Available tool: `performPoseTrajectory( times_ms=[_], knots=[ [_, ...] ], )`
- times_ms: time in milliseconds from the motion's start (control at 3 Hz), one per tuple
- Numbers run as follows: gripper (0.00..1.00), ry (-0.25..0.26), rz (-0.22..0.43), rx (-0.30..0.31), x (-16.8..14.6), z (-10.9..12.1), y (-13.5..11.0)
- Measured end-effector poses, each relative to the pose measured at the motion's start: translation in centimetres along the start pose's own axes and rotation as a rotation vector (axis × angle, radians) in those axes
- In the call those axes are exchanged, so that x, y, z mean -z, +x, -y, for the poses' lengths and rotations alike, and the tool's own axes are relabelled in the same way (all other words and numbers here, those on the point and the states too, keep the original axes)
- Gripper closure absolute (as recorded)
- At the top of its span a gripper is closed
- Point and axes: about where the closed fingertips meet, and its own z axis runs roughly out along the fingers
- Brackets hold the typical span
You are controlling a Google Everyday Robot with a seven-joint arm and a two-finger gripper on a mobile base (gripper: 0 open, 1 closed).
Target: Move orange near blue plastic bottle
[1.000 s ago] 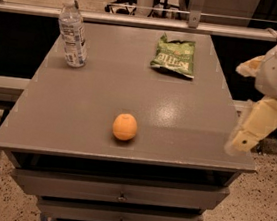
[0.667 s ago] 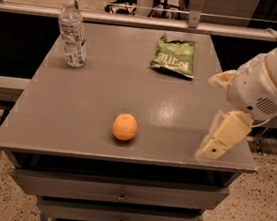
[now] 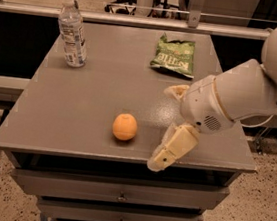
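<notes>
The orange (image 3: 125, 126) sits on the grey table (image 3: 90, 96) near its front edge, at the middle. The blue plastic bottle (image 3: 72, 32), clear and ribbed with a white cap, stands upright at the table's far left corner. My gripper (image 3: 163, 128) hangs over the front right part of the table, just right of the orange and apart from it. Its two cream fingers (image 3: 173, 148) are spread open, with nothing between them. The white arm reaches in from the right.
A green chip bag (image 3: 175, 56) lies flat at the far right of the table. Drawers run below the table's front edge. A metal rail and glass stand behind the table. Speckled floor lies on both sides.
My arm has swung left from the table's right edge toward the orange. The orange, the bottle and the chip bag have not moved on the table.
</notes>
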Motion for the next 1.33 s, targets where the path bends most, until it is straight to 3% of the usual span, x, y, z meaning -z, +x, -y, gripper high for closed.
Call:
performPoseTrajectory(
  times_ms=[667,1333],
  knots=[
    [0.0,0.005,0.097,0.021,-4.3,0.3,-1.4],
    [0.0,-0.019,0.134,0.002,-7.0,-0.5,-2.3]
  ],
)
